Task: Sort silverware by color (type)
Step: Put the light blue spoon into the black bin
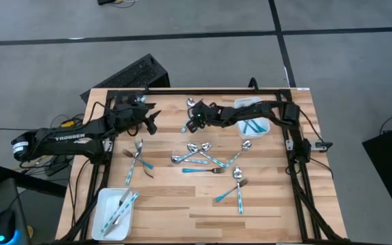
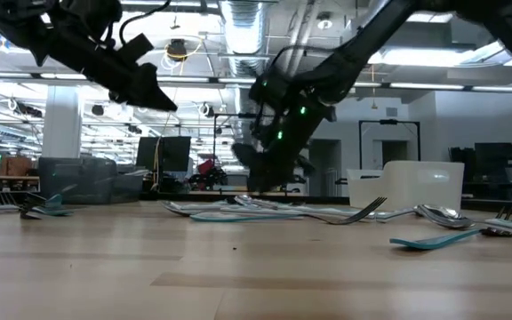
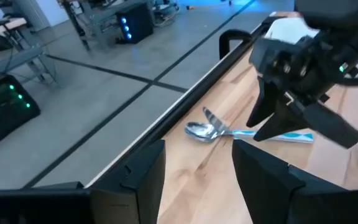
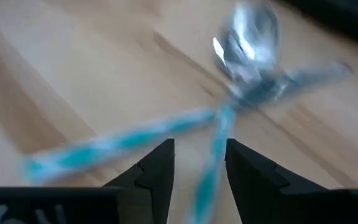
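Two dark fingers (image 4: 199,177) of the right gripper (image 1: 190,124) fill the bottom of the right wrist view, standing a little apart with nothing clamped; between and beyond them lie a crossed spoon and knife pair (image 4: 241,81) on bare wood.

From above, the wooden table (image 1: 182,211) takes up the middle of the frame. The right arm reaches from the upper right toward the top centre, and the left arm comes in from the left edge. The left gripper (image 1: 152,121) hovers just left of the right one — its fingers are apart and hold nothing.

A white tray (image 1: 111,214) at the lower left holds several pieces; another white tray (image 1: 264,127) at the upper right, partly covered by the right arm, holds more. Loose silverware (image 1: 203,160) is scattered across the centre — a smaller cluster (image 1: 138,163) sits to its left.
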You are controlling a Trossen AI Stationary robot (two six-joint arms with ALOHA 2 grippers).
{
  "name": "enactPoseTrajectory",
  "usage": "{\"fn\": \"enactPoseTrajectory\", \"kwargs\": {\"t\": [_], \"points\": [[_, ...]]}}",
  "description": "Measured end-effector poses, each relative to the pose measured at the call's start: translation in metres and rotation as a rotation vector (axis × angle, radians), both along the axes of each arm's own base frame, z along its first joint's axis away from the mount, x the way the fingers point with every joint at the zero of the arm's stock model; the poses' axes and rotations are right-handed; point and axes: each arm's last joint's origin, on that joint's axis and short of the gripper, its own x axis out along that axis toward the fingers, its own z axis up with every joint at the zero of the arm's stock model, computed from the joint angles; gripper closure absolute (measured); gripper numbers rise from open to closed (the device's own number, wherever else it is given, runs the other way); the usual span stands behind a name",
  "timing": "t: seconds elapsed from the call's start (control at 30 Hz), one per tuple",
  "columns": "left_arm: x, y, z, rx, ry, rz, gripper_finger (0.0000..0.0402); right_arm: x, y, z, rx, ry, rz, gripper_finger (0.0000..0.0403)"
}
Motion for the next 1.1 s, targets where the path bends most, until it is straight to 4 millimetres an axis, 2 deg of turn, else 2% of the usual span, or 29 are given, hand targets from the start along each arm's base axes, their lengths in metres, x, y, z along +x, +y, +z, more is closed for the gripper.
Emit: {"fn": "enactPoseTrajectory", "kwargs": {"t": [0.17,0.3,0.43,0.63,0.83,0.97,1.1], "points": [[0.000,0.000,0.000,0.004,0.006,-0.001,0.0227,-0.001,0.003,0.006,0.023,0.072,-0.026,0.0237],[0.000,0.000,0.000,0.013,0.006,-0.003,0.0227,-0.006,0.006,0.001,0.071,0.168,-0.005,0.0244],[0.000,0.000,0.001,0.030,0.008,-0.008,0.0227,-0.010,0.004,0.000,0.115,0.188,0.021,0.0270],[0.000,0.000,0.001,0.028,0.011,-0.008,0.0227,-0.015,0.003,-0.003,0.111,0.232,0.037,0.0334],[0.000,0.000,0.001,0.026,0.015,-0.008,0.0227,-0.015,0.003,-0.002,0.093,0.247,0.064,0.0340],[0.000,0.000,0.001,0.016,0.005,-0.004,0.0227,-0.016,0.003,0.003,0.080,0.244,0.079,0.0340],[0.002,0.000,0.001,-0.038,-0.048,-0.024,0.0227,-0.015,0.003,0.026,0.039,0.164,0.089,0.0340]]}}
